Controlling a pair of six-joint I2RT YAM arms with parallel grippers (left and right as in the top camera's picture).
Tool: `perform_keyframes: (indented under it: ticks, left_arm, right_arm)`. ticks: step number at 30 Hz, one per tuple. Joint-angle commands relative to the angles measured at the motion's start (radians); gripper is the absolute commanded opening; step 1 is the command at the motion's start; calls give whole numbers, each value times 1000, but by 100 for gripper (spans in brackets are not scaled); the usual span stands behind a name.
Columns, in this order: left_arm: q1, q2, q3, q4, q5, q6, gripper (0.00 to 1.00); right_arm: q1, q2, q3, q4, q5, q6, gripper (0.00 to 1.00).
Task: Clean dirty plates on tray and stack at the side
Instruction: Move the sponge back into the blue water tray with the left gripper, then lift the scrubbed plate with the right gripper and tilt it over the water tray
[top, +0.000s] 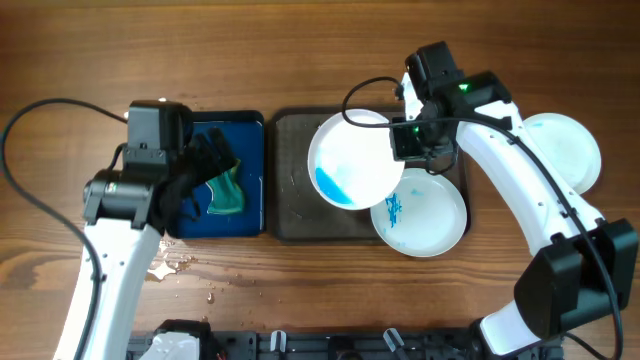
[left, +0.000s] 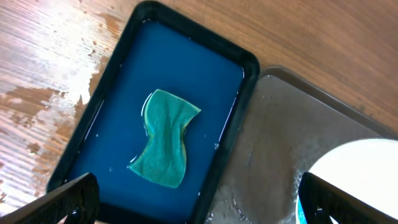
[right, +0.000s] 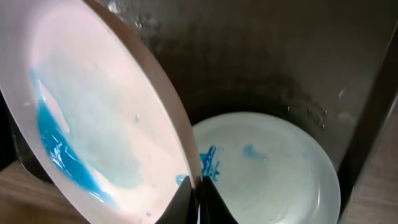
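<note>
Tilted plate (top: 352, 160) clamped in right tool (right: 200, 196); second plate (top: 420, 215) on the one tray (top: 290, 200); third plate (top: 565, 150) near table (top: 320, 60) right edge; left tool (left: 199, 186) fingers apart.

The bench (top: 330, 290) is brown grained wood, wet and shiny in patches beyond the left fingers (left: 68, 199), which look like matt black plastic. Ahead of them a soft-looking green sponge (left: 165, 140) lies in a glossy blue tray (left: 249, 68); the dark tray (left: 280, 143) is dull and wet-streaked. The held plate (right: 106, 124) in the right fingers (right: 214, 199) is smooth glossy white, blue-smeared, like the lower plate (right: 280, 168) beyond them.
</note>
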Motion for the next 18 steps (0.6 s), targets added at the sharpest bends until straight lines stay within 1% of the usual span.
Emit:
perform_keyframes:
  ticks: [1, 5, 8, 10, 12, 13, 15, 18]
  left_arm:
    - [26, 31, 2, 37, 11, 0, 100]
    - [40, 31, 2, 50, 11, -3, 100]
    - [43, 31, 2, 51, 11, -3, 100]
    - [61, 31, 2, 61, 11, -3, 100]
    - [106, 31, 2, 76, 11, -8, 100]
    - [135, 31, 2, 80, 12, -21, 100]
    - [233, 31, 3, 96, 46, -33, 100]
    - [416, 32, 3, 110, 126, -33, 100]
  right_arm:
    - [15, -23, 22, -45, 9, 39, 5]
    - [101, -23, 22, -53, 9, 61, 5]
    - [172, -23, 22, -56, 8, 107, 5]
    - [222, -23, 22, -46, -40, 111, 5]
    - [259, -16, 22, -33, -61, 128, 5]
    - [271, -8, 22, -23, -66, 134, 5]
    - [285, 18, 23, 12, -109, 134, 5]
    - [285, 83, 52, 38, -125, 126, 5]
